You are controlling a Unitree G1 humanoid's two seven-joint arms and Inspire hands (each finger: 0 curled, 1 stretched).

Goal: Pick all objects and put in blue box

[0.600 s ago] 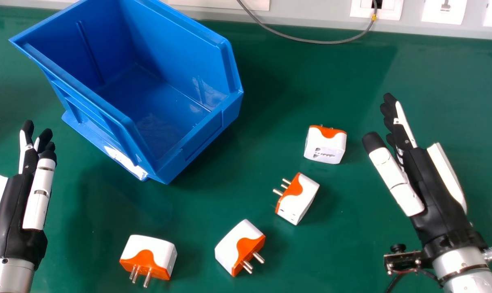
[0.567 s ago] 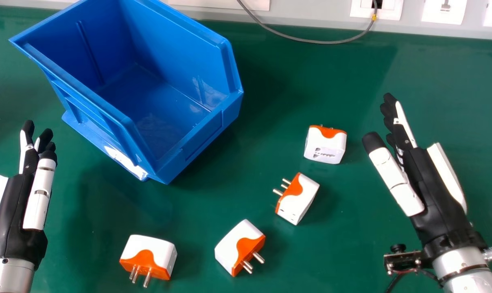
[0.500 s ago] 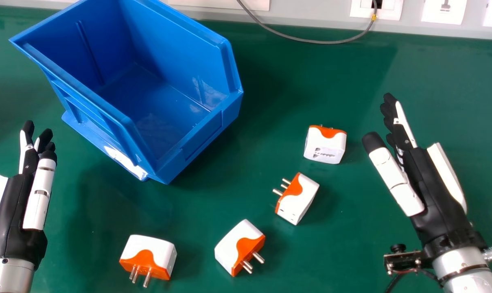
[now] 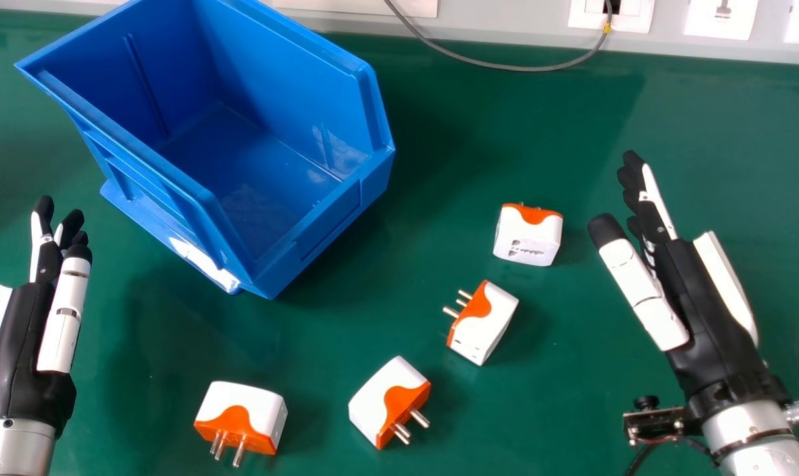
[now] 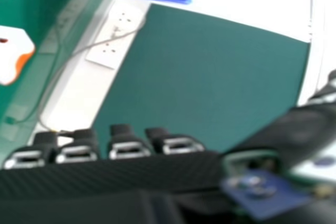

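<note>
An orange-and-white plug adapter (image 4: 260,404) lies near left on the green tabletop (image 4: 505,132); a second adapter (image 4: 379,396) sits to its right, a third adapter (image 4: 492,327) farther right and beyond, a fourth adapter (image 4: 529,239) farthest. Farther left stands the blue storage bin (image 4: 320,218), a white label (image 4: 201,261) low on its near-left side. The left hand (image 4: 17,344) and right hand (image 4: 700,297), either side of the adapters, are released, fingers extended.
</note>
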